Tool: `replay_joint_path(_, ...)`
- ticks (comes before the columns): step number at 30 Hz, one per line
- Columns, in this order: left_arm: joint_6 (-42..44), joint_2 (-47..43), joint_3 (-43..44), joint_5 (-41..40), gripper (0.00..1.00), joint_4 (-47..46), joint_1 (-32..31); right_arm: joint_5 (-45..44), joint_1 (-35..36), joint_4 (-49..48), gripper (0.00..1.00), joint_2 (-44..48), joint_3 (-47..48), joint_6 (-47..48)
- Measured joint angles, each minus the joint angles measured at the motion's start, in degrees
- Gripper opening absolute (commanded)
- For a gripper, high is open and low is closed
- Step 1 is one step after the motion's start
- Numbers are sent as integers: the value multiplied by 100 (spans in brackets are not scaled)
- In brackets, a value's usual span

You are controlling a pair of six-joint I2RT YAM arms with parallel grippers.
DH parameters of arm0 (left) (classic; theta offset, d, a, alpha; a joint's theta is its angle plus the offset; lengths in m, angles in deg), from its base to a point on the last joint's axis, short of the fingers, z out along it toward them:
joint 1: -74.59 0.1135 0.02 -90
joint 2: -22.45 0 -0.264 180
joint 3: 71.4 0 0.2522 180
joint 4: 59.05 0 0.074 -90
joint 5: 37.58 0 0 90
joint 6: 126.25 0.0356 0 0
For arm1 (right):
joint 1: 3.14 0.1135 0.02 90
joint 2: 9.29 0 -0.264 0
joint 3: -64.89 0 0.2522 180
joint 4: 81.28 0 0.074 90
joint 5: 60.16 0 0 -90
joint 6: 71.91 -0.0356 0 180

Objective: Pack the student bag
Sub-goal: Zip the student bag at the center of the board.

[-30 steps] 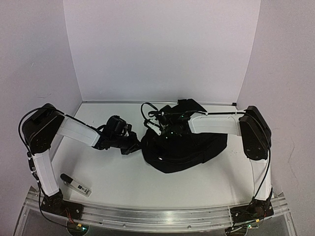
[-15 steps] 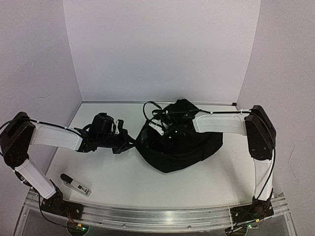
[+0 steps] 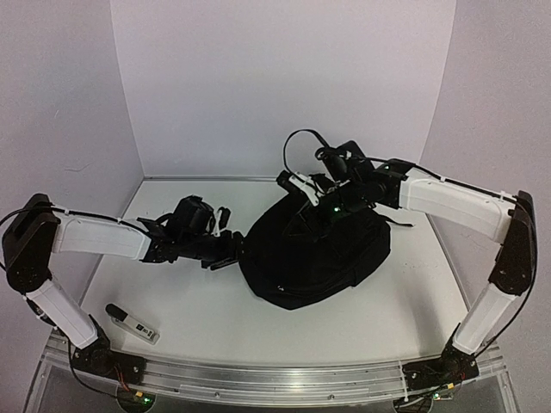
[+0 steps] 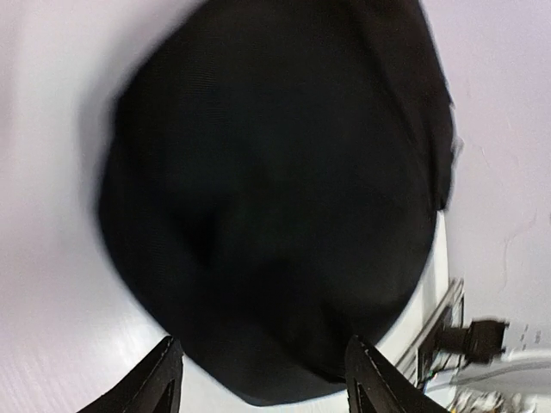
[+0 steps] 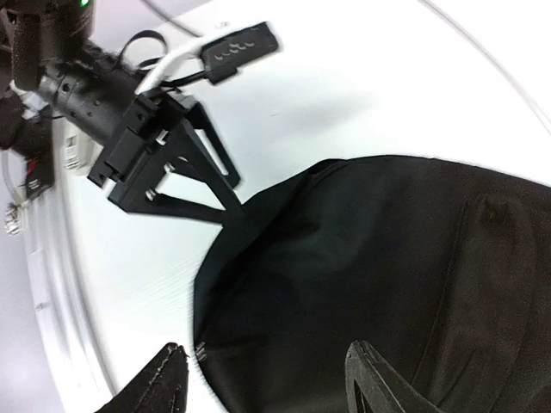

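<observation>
White table [image 3: 198,310], student bag [image 3: 310,254], contents apparently hidden; left claw [image 4: 261,366], right claw [image 5: 265,366] apart.

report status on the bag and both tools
Left tool open, empty, at edge of student bag. Right tool open, empty, above it. Bag lying on table. Small item by left base, not in the way.

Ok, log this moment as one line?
student bag lying on table, unheld | left gripper open at its left edge | right gripper open above its far side
</observation>
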Motion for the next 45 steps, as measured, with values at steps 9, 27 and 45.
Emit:
replay_joint_path(9, 1255, 328, 1531, 43, 58, 1131, -878, 566, -419, 352, 62, 594, -1473, -173)
replay_joint_path(27, 1900, 2280, 3487, 5, 48, 3155, -1357, 637, -1113, 396, 61, 1809, -2291, -296)
replay_joint_path(45, 1883, 2020, 3228, -206, 0, 3087, -1434, 696, -1114, 354, 60, 1801, -2316, -294)
